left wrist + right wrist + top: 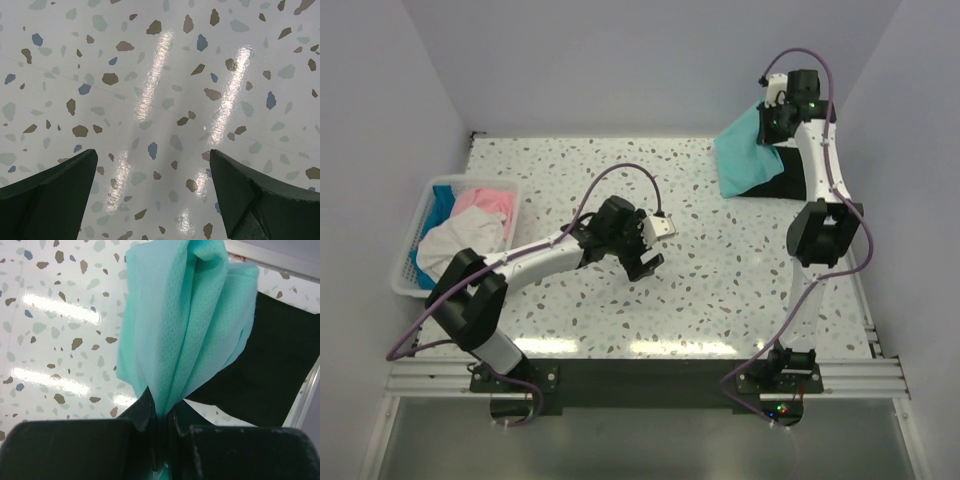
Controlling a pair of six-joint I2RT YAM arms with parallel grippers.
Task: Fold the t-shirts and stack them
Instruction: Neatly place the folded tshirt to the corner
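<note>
One teal-green t-shirt (185,325) hangs bunched from right gripper (161,427).

I see my right jaws pinching the bunched teal t-shirt (190,325), black t-shirt (270,375) on the counter (60,340) at right.

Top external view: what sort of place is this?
Probably a robot lab cell, not a home: plain walls box in a speckled table, the left arm and right arm bolt to an aluminium rail, and a basket of t-shirts waits at left.
</note>
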